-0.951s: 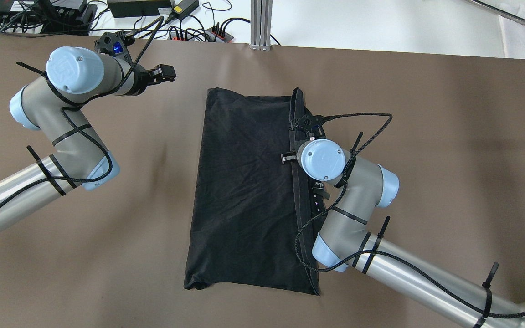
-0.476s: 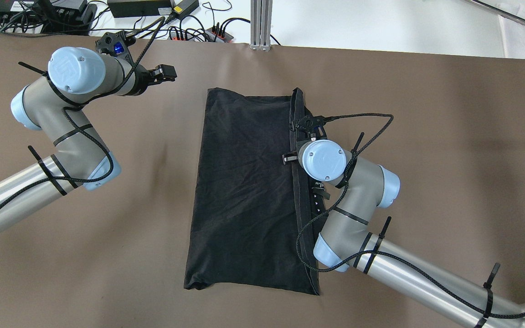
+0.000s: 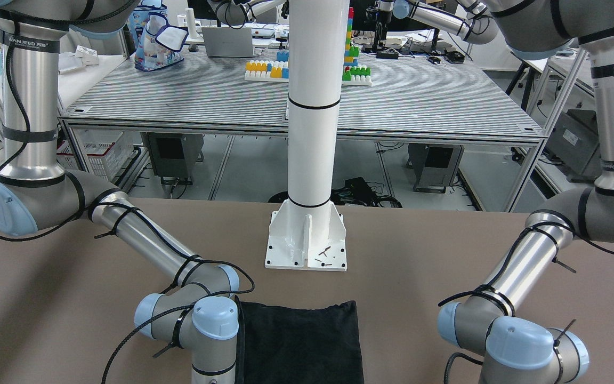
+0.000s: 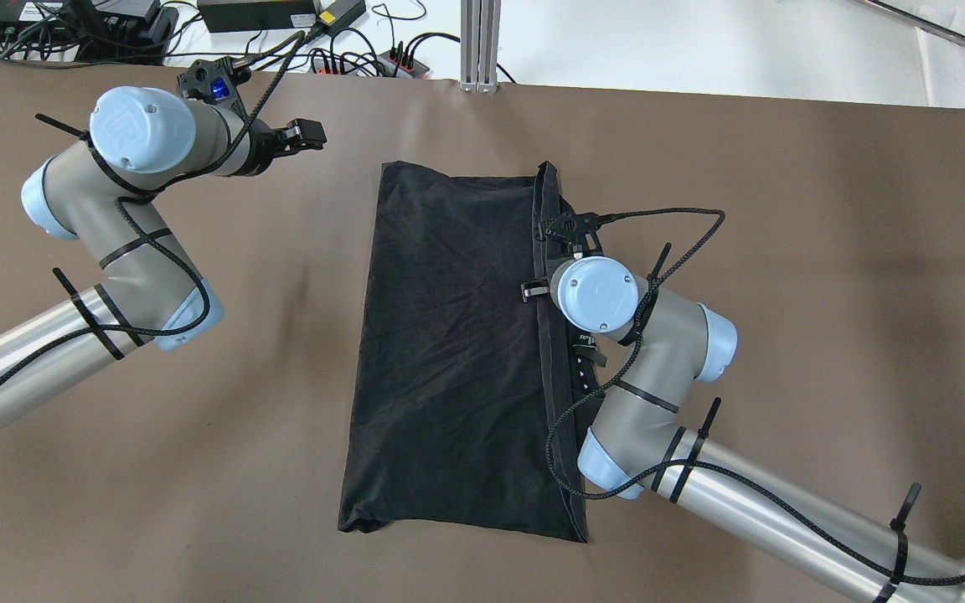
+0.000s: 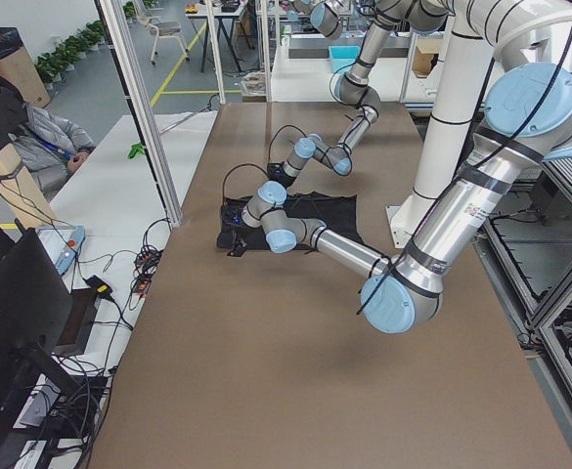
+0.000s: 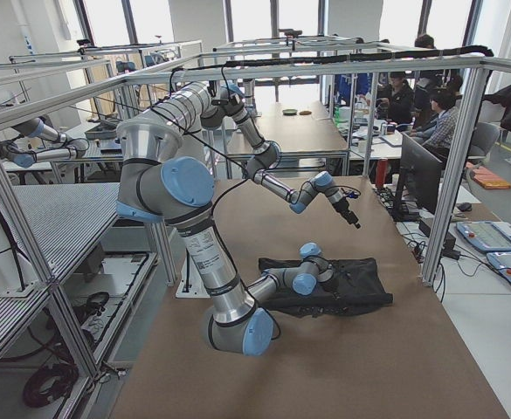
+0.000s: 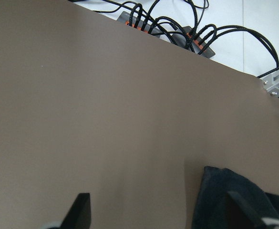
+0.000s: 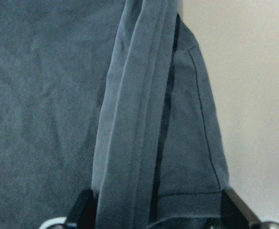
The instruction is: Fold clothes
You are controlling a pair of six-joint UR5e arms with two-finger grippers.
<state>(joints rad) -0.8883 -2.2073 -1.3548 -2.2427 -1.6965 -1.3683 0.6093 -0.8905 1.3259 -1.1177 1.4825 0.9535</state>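
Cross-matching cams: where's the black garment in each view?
Front-facing: black garment at bottom centre, cut off by the frame edge.
Overhead: centre, right edge partly hidden by the right arm.
Exterior left: mid-table, beyond the near arm.
Exterior right: centre-right on the table.
Left wrist: bottom-right corner only.
Right wrist: fills most of the frame.
Shared landmark: right arm's blue wrist cap at its hemmed edge, seen in the exterior views.
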